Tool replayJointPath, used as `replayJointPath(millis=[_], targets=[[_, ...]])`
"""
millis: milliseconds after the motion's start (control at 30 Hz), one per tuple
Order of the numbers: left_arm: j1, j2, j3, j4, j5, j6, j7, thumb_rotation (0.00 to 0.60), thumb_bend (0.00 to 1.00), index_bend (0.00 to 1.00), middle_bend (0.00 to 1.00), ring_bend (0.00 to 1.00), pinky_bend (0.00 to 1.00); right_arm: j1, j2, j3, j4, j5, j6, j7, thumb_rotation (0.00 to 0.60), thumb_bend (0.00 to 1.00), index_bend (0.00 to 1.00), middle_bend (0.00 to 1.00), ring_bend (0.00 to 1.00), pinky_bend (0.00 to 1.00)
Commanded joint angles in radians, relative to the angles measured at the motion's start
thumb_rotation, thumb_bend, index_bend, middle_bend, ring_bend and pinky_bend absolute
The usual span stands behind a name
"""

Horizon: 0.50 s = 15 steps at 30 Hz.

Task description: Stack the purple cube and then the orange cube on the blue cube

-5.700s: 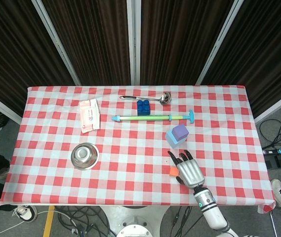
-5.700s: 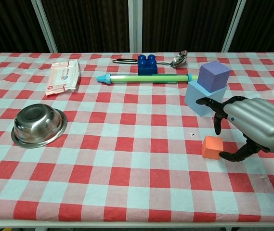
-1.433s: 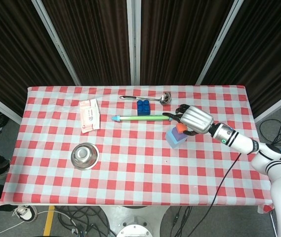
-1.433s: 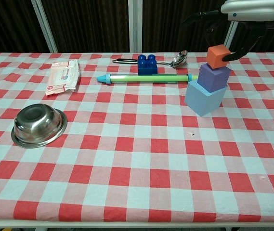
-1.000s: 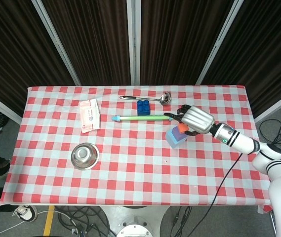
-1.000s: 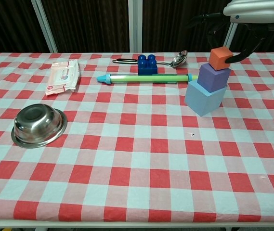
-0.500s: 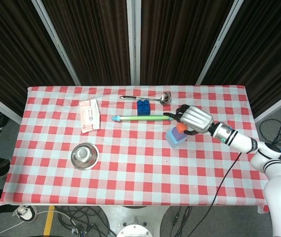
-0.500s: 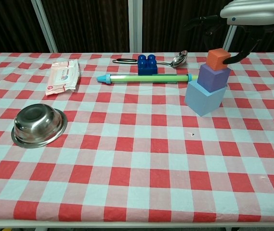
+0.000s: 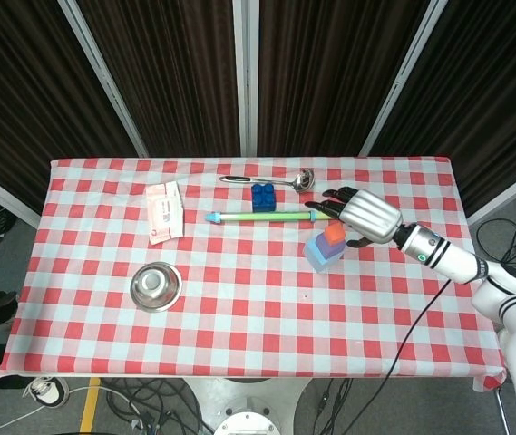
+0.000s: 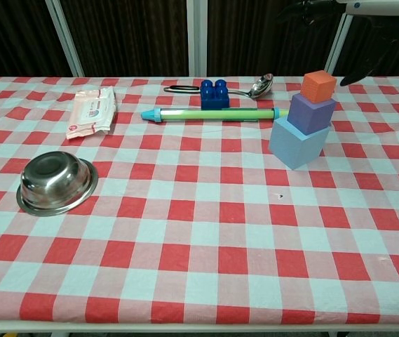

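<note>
The chest view is showing the orange cube (image 10: 318, 86) sitting free on the purple cube (image 10: 310, 113), itself on the blue cube (image 10: 296, 142). The right hand (image 9: 364, 217) is hovering above with fingers spread, holding nothing. The steel bowl (image 10: 56, 183) is sitting empty.

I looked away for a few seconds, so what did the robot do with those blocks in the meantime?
The right robot hand took the orange cube from the tablecloth, set it on the purple cube atop the blue cube, then let go and lifted clear. Its fingers are now spread, holding nothing. The bowl, wipes packet, spoon and green tube stayed put.
</note>
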Motion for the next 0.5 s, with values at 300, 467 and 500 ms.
replayJointPath(millis=[300,467,500], targets=[[0.015,0.021,0.013,-0.029,0.047,0.039,-0.040,0.600,0.08,0.22,0.19,0.12,0.28,-0.431,0.286,0.191,-0.872,0.557,0.249,-1.073,0.600,0.07,0.00,0.14,0.02,0.06],[0.019,0.021,0.034,-0.018,0.094,0.050,-0.086,0.600,0.08,0.22,0.19,0.12,0.28,-0.575,0.238,0.216,-1.001,0.710,0.360,-1.120,0.600,0.09,0.00,0.14,0.02,0.05],[0.019,0.019,0.039,-0.014,0.106,0.053,-0.095,0.600,0.08,0.22,0.19,0.12,0.28,-0.603,0.223,0.219,-1.000,0.737,0.366,-1.104,0.600,0.09,0.00,0.14,0.02,0.05]])
